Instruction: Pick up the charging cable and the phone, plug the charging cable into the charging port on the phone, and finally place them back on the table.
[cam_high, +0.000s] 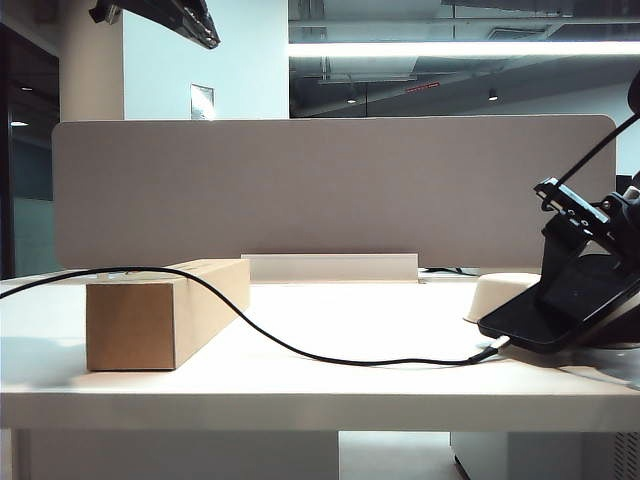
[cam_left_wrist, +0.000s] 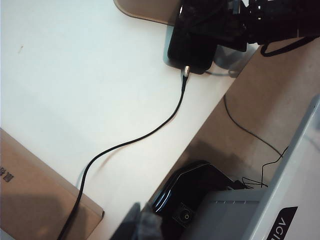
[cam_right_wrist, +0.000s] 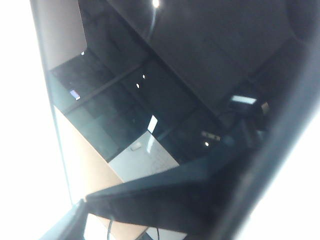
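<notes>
Exterior: low, level with surface (cam_high: 320, 385) edge. Left wrist: high above phone (cam_left_wrist: 192, 47) (shared). Right wrist: pressed against phone glass.

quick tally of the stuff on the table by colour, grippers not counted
Black: 2, the phone and the charging cable
Brown: 1, the cardboard box
Cream-white: 1, the tray
Total: 4
</notes>
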